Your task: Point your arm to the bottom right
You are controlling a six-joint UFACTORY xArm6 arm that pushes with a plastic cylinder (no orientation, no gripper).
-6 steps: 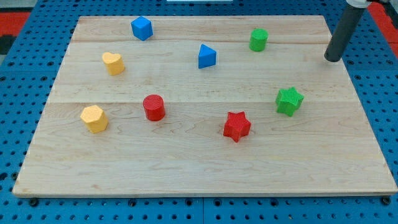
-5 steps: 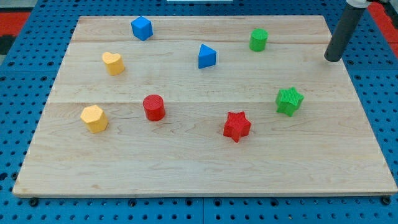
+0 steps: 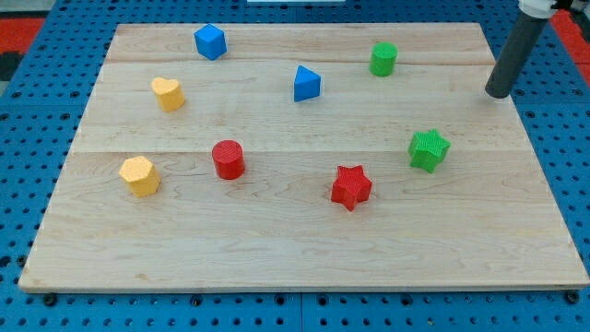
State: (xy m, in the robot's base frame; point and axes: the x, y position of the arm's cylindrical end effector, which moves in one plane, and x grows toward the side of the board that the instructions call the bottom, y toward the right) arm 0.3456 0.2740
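Note:
My tip [image 3: 498, 93] rests on the wooden board [image 3: 295, 258] near its right edge, toward the view's top right. It touches no block. The nearest blocks are the green star [image 3: 429, 149], below and to the left of the tip, and the green cylinder [image 3: 383, 59], to its left and slightly higher. The board's bottom right corner [image 3: 562, 277] lies well below the tip.
Other blocks on the board: a blue cube [image 3: 210, 41], a blue triangle [image 3: 306, 84], a yellow heart [image 3: 168, 93], a yellow hexagon [image 3: 139, 175], a red cylinder [image 3: 228, 159] and a red star [image 3: 350, 187]. Blue pegboard [image 3: 572, 138] surrounds the board.
My tip has moved slightly to the right and a little down. No block has moved.

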